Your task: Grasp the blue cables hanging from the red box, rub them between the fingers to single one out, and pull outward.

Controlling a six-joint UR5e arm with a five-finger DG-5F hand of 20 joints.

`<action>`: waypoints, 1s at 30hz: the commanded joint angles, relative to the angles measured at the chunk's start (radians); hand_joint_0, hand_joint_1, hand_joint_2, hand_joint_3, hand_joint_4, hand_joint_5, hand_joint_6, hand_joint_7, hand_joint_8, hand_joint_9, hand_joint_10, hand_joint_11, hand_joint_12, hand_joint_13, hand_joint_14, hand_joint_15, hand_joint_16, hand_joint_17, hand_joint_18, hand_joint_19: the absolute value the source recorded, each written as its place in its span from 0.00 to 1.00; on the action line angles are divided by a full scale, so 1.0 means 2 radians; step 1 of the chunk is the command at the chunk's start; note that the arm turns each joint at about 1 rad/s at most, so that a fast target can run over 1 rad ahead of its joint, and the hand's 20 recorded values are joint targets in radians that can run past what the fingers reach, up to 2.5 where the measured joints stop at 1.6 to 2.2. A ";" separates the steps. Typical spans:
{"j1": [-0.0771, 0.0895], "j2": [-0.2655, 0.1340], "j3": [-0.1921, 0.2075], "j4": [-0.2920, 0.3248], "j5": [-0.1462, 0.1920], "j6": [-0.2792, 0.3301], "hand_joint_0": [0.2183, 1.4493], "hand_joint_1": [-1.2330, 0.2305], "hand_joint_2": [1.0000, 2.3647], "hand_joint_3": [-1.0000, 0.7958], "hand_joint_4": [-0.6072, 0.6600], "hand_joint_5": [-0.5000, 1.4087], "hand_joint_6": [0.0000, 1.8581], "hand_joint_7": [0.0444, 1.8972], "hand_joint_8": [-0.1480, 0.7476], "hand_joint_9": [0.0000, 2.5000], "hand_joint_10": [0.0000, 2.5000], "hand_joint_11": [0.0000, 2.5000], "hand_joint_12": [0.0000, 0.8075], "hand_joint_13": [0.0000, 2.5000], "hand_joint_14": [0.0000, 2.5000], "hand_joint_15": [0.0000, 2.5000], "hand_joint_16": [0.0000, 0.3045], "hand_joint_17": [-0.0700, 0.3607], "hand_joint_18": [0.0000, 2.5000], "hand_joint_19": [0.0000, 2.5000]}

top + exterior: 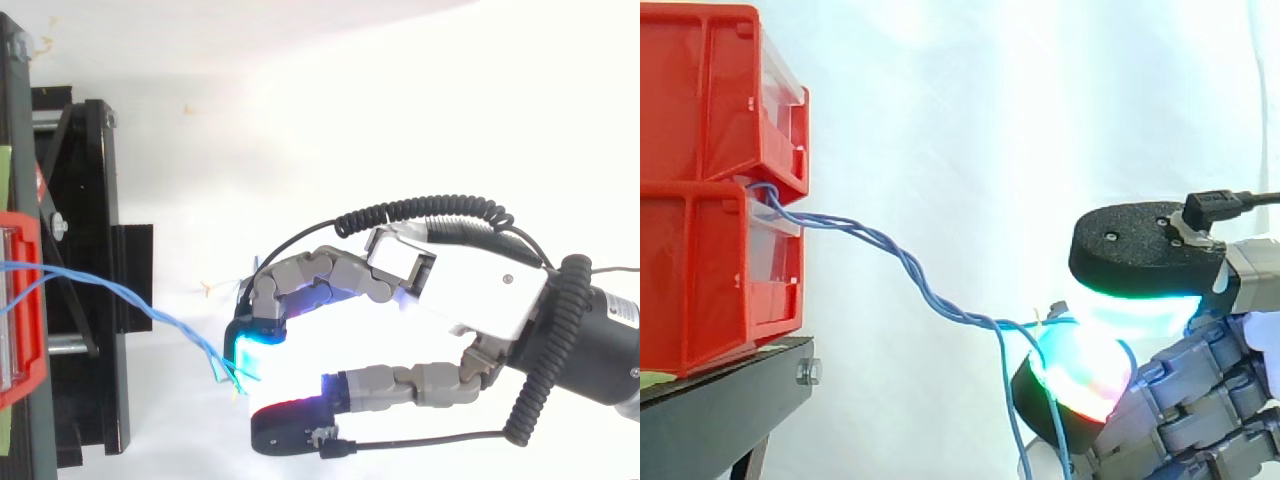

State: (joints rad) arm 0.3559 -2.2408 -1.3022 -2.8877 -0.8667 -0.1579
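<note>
Two stacked red bins point(710, 180) stand on a black stand at the left. Twisted blue cables point(890, 250) come out between the bins and slope down to the right. My hand point(470, 300) comes in from the right and its glowing fingertips point(1110, 330) pinch the cables at their low end. Loose cable ends point(1020, 430) hang down below the pinch. In the top view the blue cables point(150, 312) run from the red bin point(22, 300) across to the curled fingers point(255, 335), which close against the thumb.
The black stand point(730, 400) carries the bins, with a bolt on its front edge. From above, the stand's black frame point(85, 250) sits left of the hand. A white curtain lies behind everything.
</note>
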 commanded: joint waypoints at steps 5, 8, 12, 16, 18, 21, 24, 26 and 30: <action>0.000 0.001 0.000 0.000 0.000 0.000 0.31 0.27 0.00 0.56 0.45 0.22 0.48 0.58 0.39 0.31 0.00 0.05 0.35 0.22 0.00 0.08 0.15 0.40 0.26 0.15; 0.000 0.000 0.000 0.000 0.000 0.000 0.31 0.27 0.00 0.56 0.45 0.22 0.48 0.58 0.39 0.31 0.00 0.05 0.35 0.22 0.00 0.08 0.15 0.40 0.27 0.15; 0.000 0.000 0.000 0.000 0.000 0.000 0.31 0.27 0.00 0.56 0.45 0.22 0.48 0.59 0.39 0.31 0.00 0.06 0.36 0.22 0.00 0.09 0.15 0.40 0.27 0.15; 0.000 0.001 0.000 0.000 0.000 0.000 0.31 0.27 0.00 0.56 0.45 0.22 0.48 0.58 0.40 0.31 0.00 0.07 0.38 0.24 0.00 0.11 0.15 0.41 0.27 0.15; 0.000 0.000 0.000 0.000 0.000 0.000 0.32 0.27 0.00 0.56 0.45 0.22 0.48 0.58 0.40 0.32 0.00 0.07 0.38 0.25 0.00 0.12 0.15 0.40 0.27 0.15; 0.000 0.001 0.000 -0.001 0.000 0.000 0.32 0.26 0.00 0.57 0.45 0.22 0.48 0.58 0.40 0.33 0.00 0.08 0.38 0.25 0.00 0.13 0.15 0.40 0.27 0.16; 0.000 0.000 0.000 -0.001 0.001 0.000 0.32 0.26 0.00 0.57 0.45 0.22 0.48 0.59 0.39 0.34 0.00 0.10 0.37 0.26 0.00 0.13 0.15 0.40 0.27 0.16; 0.000 0.000 0.000 0.000 0.000 0.000 0.32 0.26 0.01 0.58 0.46 0.22 0.48 0.59 0.39 0.35 0.00 0.11 0.37 0.27 0.01 0.14 0.15 0.40 0.27 0.16; 0.000 0.001 0.000 0.000 0.001 0.000 0.33 0.25 0.01 0.58 0.46 0.22 0.47 0.60 0.40 0.38 0.00 0.13 0.37 0.30 0.01 0.16 0.15 0.40 0.28 0.17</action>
State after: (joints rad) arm 0.3559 -2.2403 -1.3023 -2.8881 -0.8660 -0.1580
